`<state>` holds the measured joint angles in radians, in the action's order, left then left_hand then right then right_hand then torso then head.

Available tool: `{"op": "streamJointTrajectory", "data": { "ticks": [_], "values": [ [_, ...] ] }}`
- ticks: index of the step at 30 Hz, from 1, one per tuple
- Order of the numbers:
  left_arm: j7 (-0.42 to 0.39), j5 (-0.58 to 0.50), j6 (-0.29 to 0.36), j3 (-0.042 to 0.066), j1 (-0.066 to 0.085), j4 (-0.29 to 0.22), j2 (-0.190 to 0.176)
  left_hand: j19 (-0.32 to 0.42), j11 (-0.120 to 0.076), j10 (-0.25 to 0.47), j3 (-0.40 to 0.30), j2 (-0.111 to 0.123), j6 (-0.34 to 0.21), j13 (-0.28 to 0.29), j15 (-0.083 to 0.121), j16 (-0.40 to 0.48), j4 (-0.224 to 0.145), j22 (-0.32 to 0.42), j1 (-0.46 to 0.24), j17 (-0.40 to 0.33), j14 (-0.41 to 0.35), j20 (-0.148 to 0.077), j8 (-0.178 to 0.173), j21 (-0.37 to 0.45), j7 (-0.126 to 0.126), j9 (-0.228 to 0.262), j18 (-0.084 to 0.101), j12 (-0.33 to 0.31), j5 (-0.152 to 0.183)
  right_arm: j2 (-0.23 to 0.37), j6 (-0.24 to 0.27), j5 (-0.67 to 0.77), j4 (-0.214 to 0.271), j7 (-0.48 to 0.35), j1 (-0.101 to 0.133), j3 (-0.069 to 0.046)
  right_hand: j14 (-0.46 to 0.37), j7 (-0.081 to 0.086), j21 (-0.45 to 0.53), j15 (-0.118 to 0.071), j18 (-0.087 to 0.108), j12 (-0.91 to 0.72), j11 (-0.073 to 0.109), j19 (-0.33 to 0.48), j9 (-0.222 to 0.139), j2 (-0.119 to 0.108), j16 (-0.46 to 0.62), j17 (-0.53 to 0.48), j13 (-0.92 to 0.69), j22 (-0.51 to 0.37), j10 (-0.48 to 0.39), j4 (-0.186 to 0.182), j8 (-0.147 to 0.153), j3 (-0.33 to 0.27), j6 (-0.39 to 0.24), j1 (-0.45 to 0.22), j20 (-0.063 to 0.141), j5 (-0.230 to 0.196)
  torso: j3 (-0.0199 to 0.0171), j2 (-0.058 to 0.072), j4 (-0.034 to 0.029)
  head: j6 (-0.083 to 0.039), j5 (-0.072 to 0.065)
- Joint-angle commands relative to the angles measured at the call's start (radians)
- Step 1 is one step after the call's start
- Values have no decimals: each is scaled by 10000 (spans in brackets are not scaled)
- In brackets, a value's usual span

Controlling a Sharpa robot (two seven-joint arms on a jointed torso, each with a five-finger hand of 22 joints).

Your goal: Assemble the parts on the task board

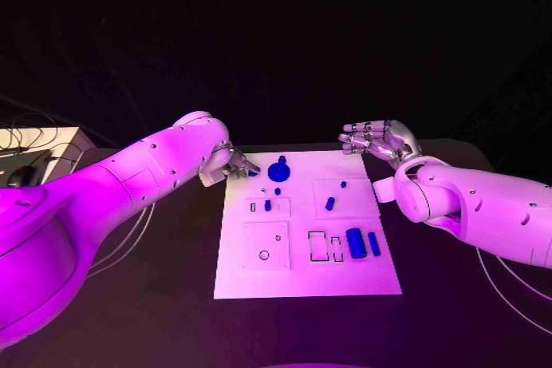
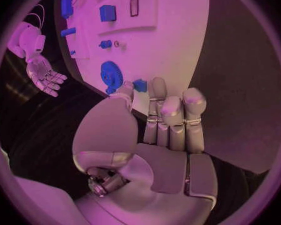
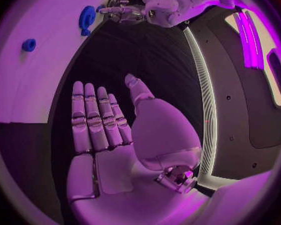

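Looks like pretty early days on this one. The task board (image 1: pixel 305 280) sits in the middle of the table with most of the parts scattered over it: a round gear-like blue piece (image 1: pixel 278 173) at the far end, a couple of small blue pegs (image 1: pixel 268 205) around the middle, another small one (image 1: pixel 330 202) a bit to the right, and two longer blue bars (image 1: pixel 356 243) lying side by side near the right edge. I'd guess those bars aren't seated yet, since the outlined slots just left of them look unfilled, but I can't say for sure which pieces are already home. The left hand (image 1: pixel 226 164) is at the far left corner of the board, and in the left wrist view it seems to be pinching a small blue part (image 2: pixel 140 85) between thumb and fingers, right next to the gear. So my read is it's mid-pick or mid-place on that bit. The right hand (image 1: pixel 377 138) hangs off the far right corner, flat and spread, holding nothing. Plenty left to do, I reckon.
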<state>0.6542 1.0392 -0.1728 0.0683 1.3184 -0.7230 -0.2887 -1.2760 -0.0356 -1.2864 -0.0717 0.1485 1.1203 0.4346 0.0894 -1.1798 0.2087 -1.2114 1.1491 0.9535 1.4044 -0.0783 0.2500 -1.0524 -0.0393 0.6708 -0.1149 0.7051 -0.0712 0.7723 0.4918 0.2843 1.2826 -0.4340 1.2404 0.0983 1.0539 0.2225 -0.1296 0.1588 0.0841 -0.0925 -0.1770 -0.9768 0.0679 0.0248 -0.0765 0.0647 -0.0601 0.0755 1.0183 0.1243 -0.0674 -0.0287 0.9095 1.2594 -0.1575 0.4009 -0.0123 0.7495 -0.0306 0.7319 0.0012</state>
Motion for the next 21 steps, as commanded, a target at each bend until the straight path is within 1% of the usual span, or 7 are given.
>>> {"op": "streamJointTrajectory", "data": {
  "ticks": [1,6,8,11,17,19,21],
  "values": [
    [313,577,-391,-69,-65,11,81,-81,-70,16,60,118,-13,17,36,-72,118,-25,4,26,32,9,67,-65,97,-14,-1,72,39,-9,-106,12,21,-120,3,-6,-54,13,-7,-22,-4,-34,26,24,-5,11,56,-6,8,-15,-12,-36,25,37,55,-16,23,40,8,8,15,-11,-7],
    [286,617,-283,-116,-65,7,144,-144,-91,-2,411,161,-23,24,58,-115,574,-86,-76,56,50,-18,207,-148,134,-28,20,139,40,-10,-109,12,23,-119,3,-6,-54,13,-7,-22,-4,-34,26,24,-5,11,56,-6,8,-15,-12,-36,25,37,55,-16,23,40,8,8,1,0,-8],
    [269,566,-229,-125,-65,5,160,-143,-88,-2,845,63,-35,24,61,-113,628,-91,-58,44,42,-25,234,-151,136,-42,21,150,44,-13,-111,12,20,-118,3,-6,-54,13,-7,-22,-4,-34,26,24,-5,11,56,-6,8,-15,-12,-36,25,37,55,-16,23,40,7,-3,-6,11,-12],
    [248,494,-194,-131,-65,-2,170,-154,-93,2,984,63,-46,26,57,-130,697,-107,-84,49,46,-27,254,-169,139,-61,25,162,41,-18,-115,12,17,-117,3,-6,-54,13,-7,-22,-4,-34,26,24,-5,11,56,-6,8,-15,-12,-36,25,37,55,-16,23,40,2,-7,-8,20,-10],
    [196,385,-181,-136,-66,-9,190,-160,-92,11,1121,-12,-60,32,55,-152,643,-122,-4,57,48,-28,276,-185,136,-79,28,176,43,-30,-128,12,4,-115,3,-7,-54,13,-7,-22,-4,-34,26,24,-5,11,56,-6,8,-15,-12,-36,25,37,55,-16,23,40,4,-11,-5,5,-4],
    [186,351,-180,-137,-66,-8,200,-144,-83,29,929,-96,-79,38,48,-152,471,-117,99,45,43,-24,277,-171,117,-94,25,183,42,-34,-135,12,1,-114,3,-7,-54,13,-7,-22,-4,-34,26,24,-5,11,56,-6,8,-15,-12,-36,25,37,55,-16,23,40,3,-11,-5,1,2],
    [173,315,-169,-138,-66,2,215,-147,-71,29,419,-126,-66,42,45,-156,251,-128,187,37,43,-19,228,-181,91,-163,25,190,48,-36,-141,12,-1,-113,3,-7,-54,13,-7,-22,-4,-34,26,24,-5,11,56,-6,8,-15,-12,-36,25,37,55,-16,23,40,9,-6,-1,-10,8]
  ]
}}
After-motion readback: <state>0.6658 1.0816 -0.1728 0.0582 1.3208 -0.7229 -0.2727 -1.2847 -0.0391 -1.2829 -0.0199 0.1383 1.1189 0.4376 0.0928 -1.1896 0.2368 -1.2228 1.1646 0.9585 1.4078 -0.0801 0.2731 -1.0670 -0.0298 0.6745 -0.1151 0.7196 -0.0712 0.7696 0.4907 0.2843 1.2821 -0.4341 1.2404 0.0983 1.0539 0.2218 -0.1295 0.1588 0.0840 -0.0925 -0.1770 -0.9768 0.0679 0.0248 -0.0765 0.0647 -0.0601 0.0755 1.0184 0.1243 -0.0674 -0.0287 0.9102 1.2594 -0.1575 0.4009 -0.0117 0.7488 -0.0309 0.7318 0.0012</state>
